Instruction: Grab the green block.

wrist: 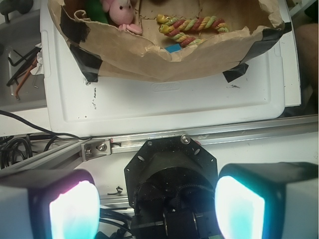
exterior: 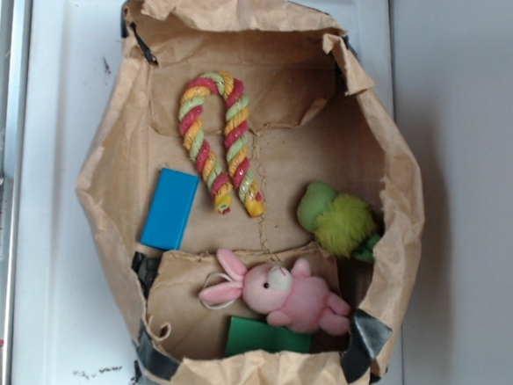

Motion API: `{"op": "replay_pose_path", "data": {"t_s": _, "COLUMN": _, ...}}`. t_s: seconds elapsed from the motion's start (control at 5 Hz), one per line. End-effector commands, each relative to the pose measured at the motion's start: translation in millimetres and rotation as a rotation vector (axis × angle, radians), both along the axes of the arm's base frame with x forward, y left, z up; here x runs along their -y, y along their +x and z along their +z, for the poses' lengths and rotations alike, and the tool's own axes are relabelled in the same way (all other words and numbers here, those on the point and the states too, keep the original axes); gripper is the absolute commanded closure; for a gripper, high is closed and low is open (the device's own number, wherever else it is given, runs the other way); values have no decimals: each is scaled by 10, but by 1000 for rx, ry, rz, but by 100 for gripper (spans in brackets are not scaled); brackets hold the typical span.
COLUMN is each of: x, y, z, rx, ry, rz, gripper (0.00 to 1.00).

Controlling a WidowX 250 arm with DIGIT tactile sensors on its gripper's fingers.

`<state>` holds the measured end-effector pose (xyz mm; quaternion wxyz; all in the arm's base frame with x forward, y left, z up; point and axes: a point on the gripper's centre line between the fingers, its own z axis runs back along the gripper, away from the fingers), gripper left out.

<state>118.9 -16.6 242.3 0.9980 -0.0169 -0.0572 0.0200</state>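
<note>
Gripper (wrist: 157, 206) wide open and empty, poised outside the paper-lined bin (exterior: 396, 211), while the green block (exterior: 267, 338) lies flat at its near edge, partly overlapped by the pink plush rabbit (exterior: 289, 296).

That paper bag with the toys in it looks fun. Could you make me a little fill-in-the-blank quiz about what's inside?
1. The green block lies just below the pink plush ____.
2. The blue block lies to the ____ of the striped rope candy cane in the exterior view.
3. All the toys sit inside a brown ____ bag.
4. The end effector is open and holds ____.

Missing words: rabbit; left; paper; nothing
</note>
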Motion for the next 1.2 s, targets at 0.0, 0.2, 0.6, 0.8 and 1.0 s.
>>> {"op": "replay_pose_path", "data": {"t_s": 0.0, "x": 0, "y": 0, "z": 0, "rx": 0, "ry": 0, "rz": 0, "gripper": 0}}
{"op": "replay_pose_path", "data": {"t_s": 0.2, "x": 221, "y": 255, "z": 2, "rx": 31, "ry": -31, "rz": 90, "gripper": 0}}
{"op": "replay_pose_path", "data": {"t_s": 0.6, "x": 197, "y": 783, "z": -147, "rx": 68, "ry": -21, "rz": 185, "gripper": 0}}
{"op": "replay_pose_path", "data": {"t_s": 0.8, "x": 5, "y": 952, "z": -289, "rx": 75, "ry": -25, "rz": 219, "gripper": 0}}
{"op": "replay_pose_path", "data": {"t_s": 1.0, "x": -114, "y": 1035, "z": -373, "rx": 78, "ry": -33, "rz": 234, "gripper": 0}}
